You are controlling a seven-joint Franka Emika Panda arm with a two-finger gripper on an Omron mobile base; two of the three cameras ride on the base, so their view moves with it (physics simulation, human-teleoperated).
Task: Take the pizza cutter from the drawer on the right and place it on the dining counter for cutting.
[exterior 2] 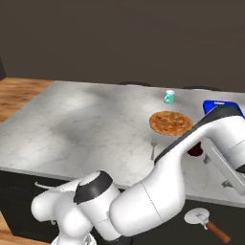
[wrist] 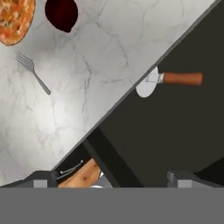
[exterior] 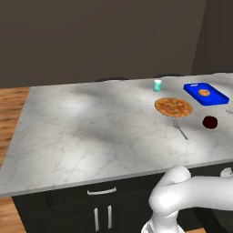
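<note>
Gripper point(wrist: 112, 178): fingers spread, empty, above the open drawer point(wrist: 175, 131). Pizza cutter point(wrist: 170, 80): wooden handle, round blade, lying in the drawer just beside the dining counter point(wrist: 109, 57) edge. Counter also bears fork point(wrist: 33, 72) and pizza point(wrist: 15, 19). Grasp, lift and placement all outstanding.

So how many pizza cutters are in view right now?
1: the round-bladed steel pizza cutter with a brown wooden handle lies in the open dark drawer, its blade partly under the marble counter's edge. Others may be hidden.
</note>
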